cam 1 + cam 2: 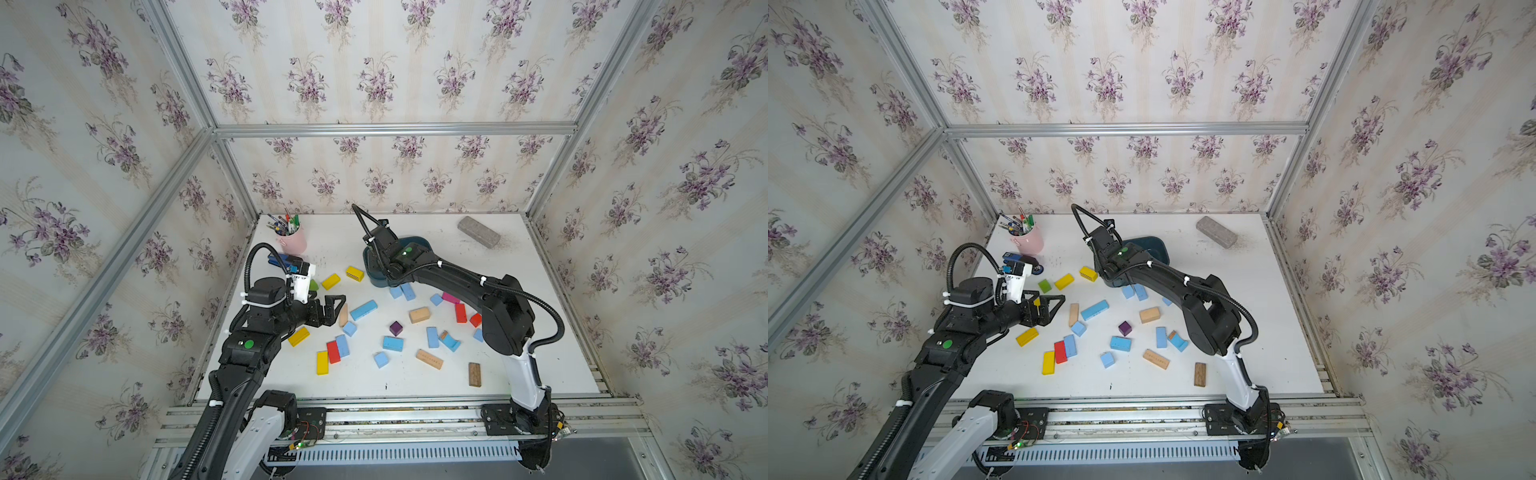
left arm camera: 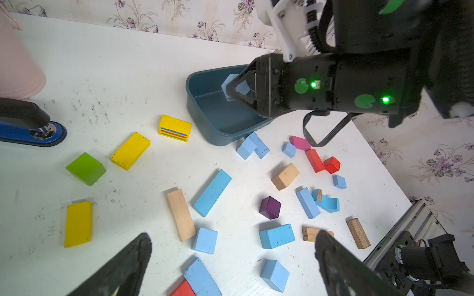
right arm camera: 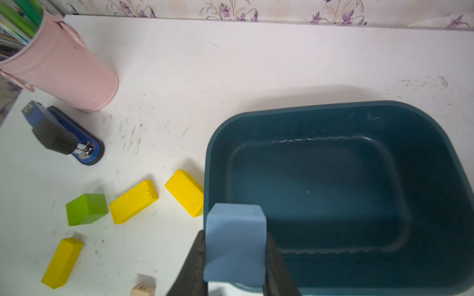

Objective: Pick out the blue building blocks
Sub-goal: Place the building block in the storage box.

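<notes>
Several light-blue building blocks lie loose on the white table: a long brick (image 1: 363, 310) (image 2: 212, 192), a cube (image 1: 349, 328) (image 2: 205, 241), a notched one (image 1: 451, 343) (image 2: 327, 202), and a pair (image 1: 402, 291) beside the dark teal bin (image 1: 374, 277) (image 3: 333, 112). My right gripper (image 3: 235, 234) (image 2: 232, 88) is shut on one light-blue block (image 3: 234, 246) and holds it above the bin's near rim. The bin's floor is bare. My left gripper (image 1: 338, 309) (image 2: 232, 237) hovers open over the table's left-middle, with nothing between its fingers.
Yellow (image 1: 331, 281), red (image 1: 460, 312), purple (image 1: 396, 328), green (image 2: 86, 169) and plain wood (image 1: 419, 314) blocks are mixed among the blue ones. A pink pen cup (image 1: 292, 241) and dark blue stapler (image 3: 66, 135) stand at the back left. A grey brick (image 1: 478, 232) lies at the back right.
</notes>
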Controlling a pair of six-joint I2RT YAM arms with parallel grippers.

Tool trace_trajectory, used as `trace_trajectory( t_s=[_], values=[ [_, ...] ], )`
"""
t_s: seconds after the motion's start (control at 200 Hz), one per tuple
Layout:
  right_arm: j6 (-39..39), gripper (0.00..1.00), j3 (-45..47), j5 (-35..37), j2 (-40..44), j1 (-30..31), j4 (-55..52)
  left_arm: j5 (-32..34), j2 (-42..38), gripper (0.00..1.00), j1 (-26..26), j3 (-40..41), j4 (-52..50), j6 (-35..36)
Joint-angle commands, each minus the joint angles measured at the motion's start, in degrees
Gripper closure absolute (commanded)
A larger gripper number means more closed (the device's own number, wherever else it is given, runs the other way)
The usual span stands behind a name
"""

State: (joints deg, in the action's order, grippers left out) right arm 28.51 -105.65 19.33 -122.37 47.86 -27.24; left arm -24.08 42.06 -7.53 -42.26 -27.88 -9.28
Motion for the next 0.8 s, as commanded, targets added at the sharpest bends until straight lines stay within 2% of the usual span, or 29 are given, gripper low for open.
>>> trace_trajectory(
  t_s=[0.0,0.415,0.794],
  values=[
    [-0.86,0.93,-2.64,-1.33,-3.06,-0.92,-0.45,-0.41,0.04,0.01,0.06,0.07,0.19,0.54],
    [-1.62,0.92,-13.62,-3.53,-15.09,-3.11,-3.30,-0.93,0.83,0.01,0.04,0.07,0.15,0.38],
    [-0.41,0.82,-19.53,-5.75,-21.60,-3.77,-5.27,-2.29,1.49,0.01,0.04,-0.10,0.19,-0.14]
  ],
)
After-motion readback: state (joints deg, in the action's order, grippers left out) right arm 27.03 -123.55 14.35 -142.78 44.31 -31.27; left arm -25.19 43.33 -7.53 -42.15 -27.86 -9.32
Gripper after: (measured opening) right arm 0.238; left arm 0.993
